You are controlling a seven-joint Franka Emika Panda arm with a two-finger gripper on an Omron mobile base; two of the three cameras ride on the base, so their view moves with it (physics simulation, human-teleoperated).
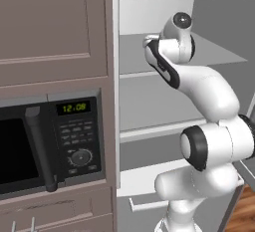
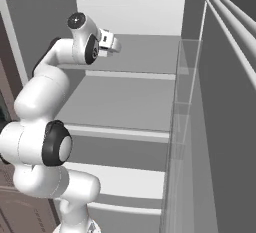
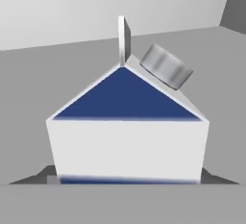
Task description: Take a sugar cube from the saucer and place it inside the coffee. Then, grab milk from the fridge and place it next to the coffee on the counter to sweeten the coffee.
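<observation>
The milk (image 3: 127,139), a white gable-top carton with a blue front panel and a silver cap, stands upright on a grey shelf of the fridge (image 2: 130,102), very close in the hand view. My gripper (image 3: 129,180) straddles it, and a dark fingertip (image 3: 36,177) meets each lower side of the carton. From the right base view the gripper (image 2: 112,44) reaches into the fridge at the level of the upper shelf. The arm hides the carton in both base views. The sugar cube, saucer, coffee and counter are out of view.
A black microwave (image 1: 50,141) sits in brown cabinetry left of the open fridge (image 1: 149,126). The fridge door with its racks (image 2: 230,102) stands open at the right. Lower shelves and a bar-handled drawer (image 1: 144,203) lie below the arm.
</observation>
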